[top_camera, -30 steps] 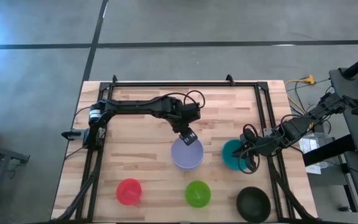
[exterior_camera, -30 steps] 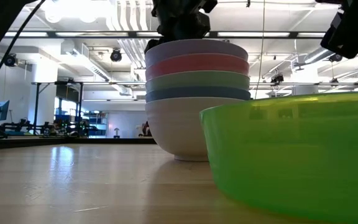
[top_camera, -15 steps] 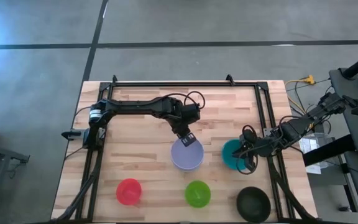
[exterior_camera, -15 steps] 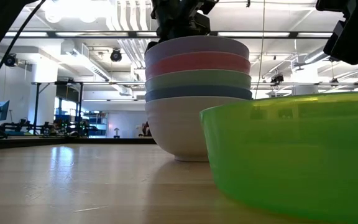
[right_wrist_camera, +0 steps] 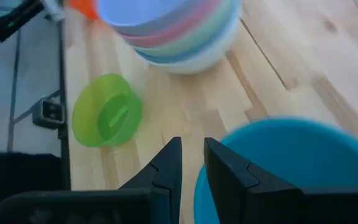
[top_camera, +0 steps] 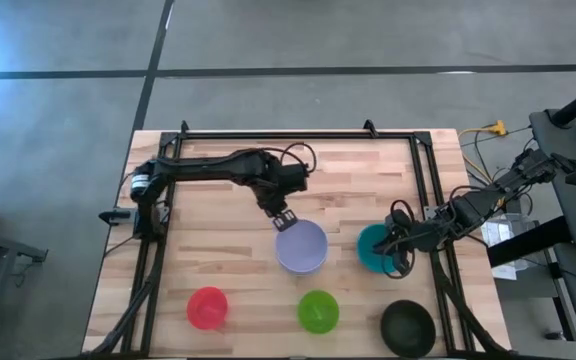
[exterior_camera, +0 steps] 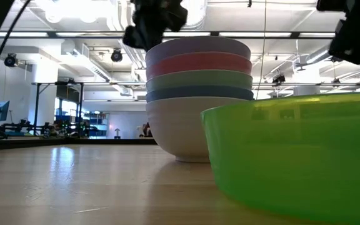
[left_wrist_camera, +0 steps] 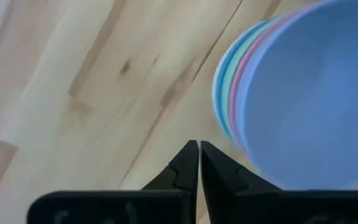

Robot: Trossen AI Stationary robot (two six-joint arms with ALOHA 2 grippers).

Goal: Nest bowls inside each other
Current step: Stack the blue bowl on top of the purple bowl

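Desk (top_camera: 218,260), wooden, framed by black rails.

Stack (top_camera: 301,246) sitting near desk centre: lavender bowl (exterior_camera: 197,46) on top, then pink (exterior_camera: 199,64), pale green (exterior_camera: 199,81), blue (exterior_camera: 199,94), white (exterior_camera: 177,128) at the bottom.

Left claw (top_camera: 284,217) hanging just beside the stack's rim on the far-left side, fingers (left_wrist_camera: 185,163) pressed together, holding nothing. Bare desk lying open under and to the left of it.

Right claw (top_camera: 396,251) sitting at the teal bowl (top_camera: 374,247), near the right edge; fingers (right_wrist_camera: 166,163) narrowly apart, up above the teal rim (right_wrist_camera: 229,140).

Along the near edge, well apart from one another: red bowl (top_camera: 208,307) left, green bowl (top_camera: 318,311) middle, black bowl (top_camera: 408,327) at the right corner. A clear strip of desk separating this row from the stack.
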